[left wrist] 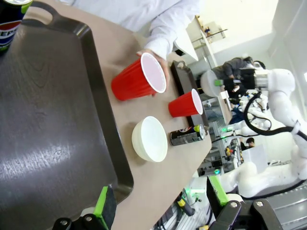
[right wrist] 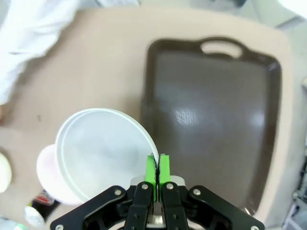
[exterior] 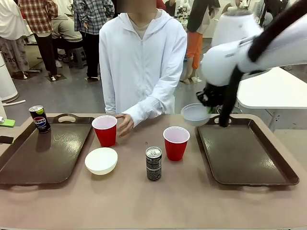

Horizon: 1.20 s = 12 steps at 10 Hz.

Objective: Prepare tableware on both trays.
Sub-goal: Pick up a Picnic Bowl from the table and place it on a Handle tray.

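bowl (exterior: 195,114), pale and thin-walled, hangs clear of the table (exterior: 144,201) in the front view. the right gripper (exterior: 209,103) pinches it by the rim, just beside the far left corner of the right tray (exterior: 249,172). it looks light and stiff but slick, so a one-sided rim pinch may let it tip. the rim is the likeliest place to grip it. a second bowl (exterior: 101,160), two red cups (exterior: 105,130) (exterior: 176,143) and a dark can (exterior: 153,163) stand on the table between the trays. a pepsi can (exterior: 40,119) stands in the far left corner of the left tray (exterior: 43,158).

left wrist view: the left gripper (left wrist: 160,199) is spread wide with nothing in it, over a corner of the left tray (left wrist: 57,120). a person's hand (left wrist: 163,62) touches one red cup (left wrist: 139,79).

right wrist view: the green pads (right wrist: 151,170) are clamped on the bowl (right wrist: 100,153) rim. the right tray (right wrist: 211,120) beside it is bare and glossy, likely slippery. in the front view, the room behind is busy with people.
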Each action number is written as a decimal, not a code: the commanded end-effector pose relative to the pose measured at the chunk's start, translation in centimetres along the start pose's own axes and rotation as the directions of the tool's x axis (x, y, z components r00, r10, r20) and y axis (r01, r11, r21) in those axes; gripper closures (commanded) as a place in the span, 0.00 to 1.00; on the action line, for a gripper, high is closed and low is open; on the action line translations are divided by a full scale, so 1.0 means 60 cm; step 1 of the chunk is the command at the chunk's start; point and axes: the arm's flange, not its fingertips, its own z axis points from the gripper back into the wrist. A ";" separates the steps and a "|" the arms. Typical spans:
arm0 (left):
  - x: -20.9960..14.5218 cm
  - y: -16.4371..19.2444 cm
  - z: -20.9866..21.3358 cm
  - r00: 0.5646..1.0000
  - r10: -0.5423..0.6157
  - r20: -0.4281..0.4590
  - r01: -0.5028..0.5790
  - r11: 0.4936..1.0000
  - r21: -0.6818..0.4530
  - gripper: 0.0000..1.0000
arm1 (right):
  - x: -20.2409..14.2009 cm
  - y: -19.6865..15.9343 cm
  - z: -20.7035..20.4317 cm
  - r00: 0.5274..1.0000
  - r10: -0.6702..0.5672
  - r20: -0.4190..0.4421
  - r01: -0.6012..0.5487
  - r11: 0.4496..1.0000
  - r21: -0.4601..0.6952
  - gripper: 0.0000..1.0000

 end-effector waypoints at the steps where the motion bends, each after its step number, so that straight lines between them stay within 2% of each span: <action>1: -0.001 0.001 0.003 1.000 -0.007 0.005 0.007 1.000 -0.005 0.00 | -0.043 -0.050 0.015 1.000 -0.012 0.009 0.013 0.999 -0.042 1.00; 6: -0.001 0.001 0.003 1.000 -0.007 0.005 0.007 1.000 -0.005 0.00 | -0.135 -0.166 0.003 0.993 -0.108 -0.046 0.110 0.992 0.056 1.00; 7: -0.001 0.001 0.003 1.000 -0.007 0.005 0.007 1.000 -0.005 0.00 | -0.133 -0.170 0.004 0.984 -0.176 0.015 0.174 0.982 0.075 1.00; 8: -0.001 0.001 0.003 1.000 -0.007 0.005 0.007 1.000 -0.005 0.00 | -0.117 -0.150 -0.001 0.993 -0.097 -0.070 0.097 0.995 0.002 1.00; 10: -0.001 0.001 0.003 1.000 -0.007 0.005 0.007 1.000 -0.005 0.00 | -0.117 -0.150 -0.001 0.993 -0.097 -0.070 0.097 0.995 0.002 1.00; 11: -0.001 0.001 0.003 1.000 -0.007 0.005 0.007 1.000 -0.005 0.00 | -0.126 -0.160 0.000 0.991 -0.124 -0.054 0.126 0.992 0.019 0.96; 12: -0.001 0.001 0.003 1.000 -0.007 0.005 0.007 1.000 -0.005 0.00 | -0.106 -0.168 -0.012 0.993 -0.085 -0.077 0.089 0.995 0.050 0.96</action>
